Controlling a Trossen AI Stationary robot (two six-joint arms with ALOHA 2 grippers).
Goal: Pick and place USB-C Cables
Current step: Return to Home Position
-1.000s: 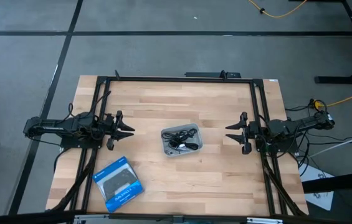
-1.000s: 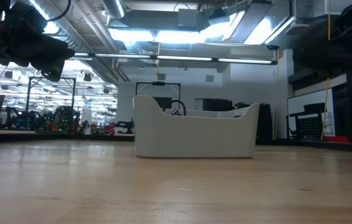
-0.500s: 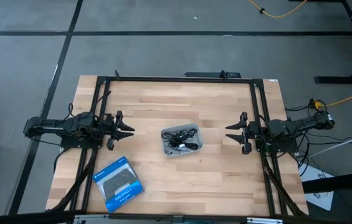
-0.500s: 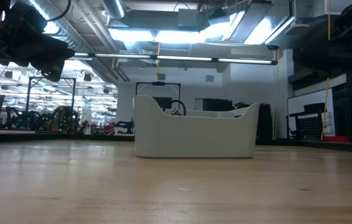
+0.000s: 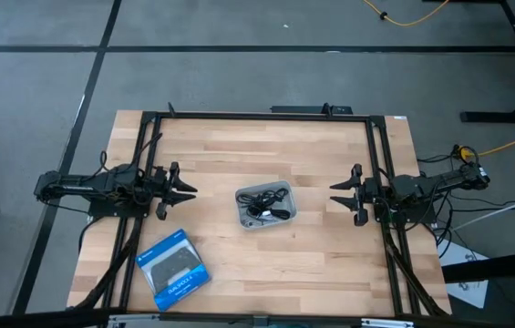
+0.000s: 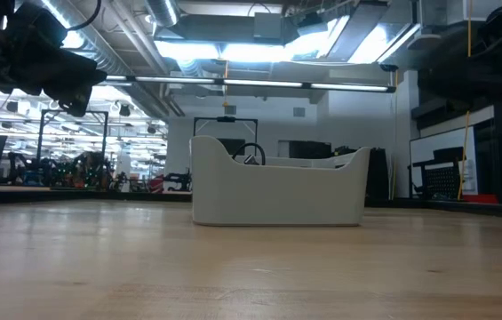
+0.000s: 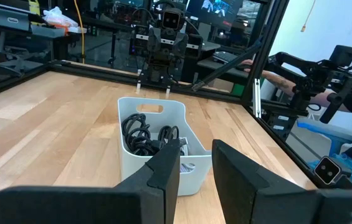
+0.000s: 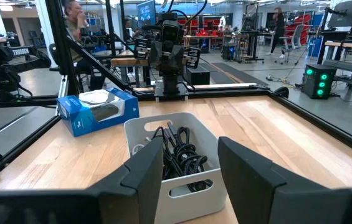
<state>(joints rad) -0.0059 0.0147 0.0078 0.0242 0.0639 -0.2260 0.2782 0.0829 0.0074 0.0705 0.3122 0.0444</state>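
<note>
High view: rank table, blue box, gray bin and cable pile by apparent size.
1. table, by far the largest
2. blue box
3. gray bin, a little smaller than the box
4. cables, which all fit inside the bin

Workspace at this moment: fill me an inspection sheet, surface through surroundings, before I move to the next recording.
Surface: wooden table, only a bin and a box on it.
Job's things: USB-C cables heaped inside the gray bin, mid-table; none seen outside.
Clutter: blue-and-black box on the table's left side, apart from the bin.
Grippers: left gripper and right gripper open, empty, either side of the bin, apart from it.
Cables: yellow cord on the floor beside the right arm.
Surroundings: workshop; a person beyond the table.
</note>
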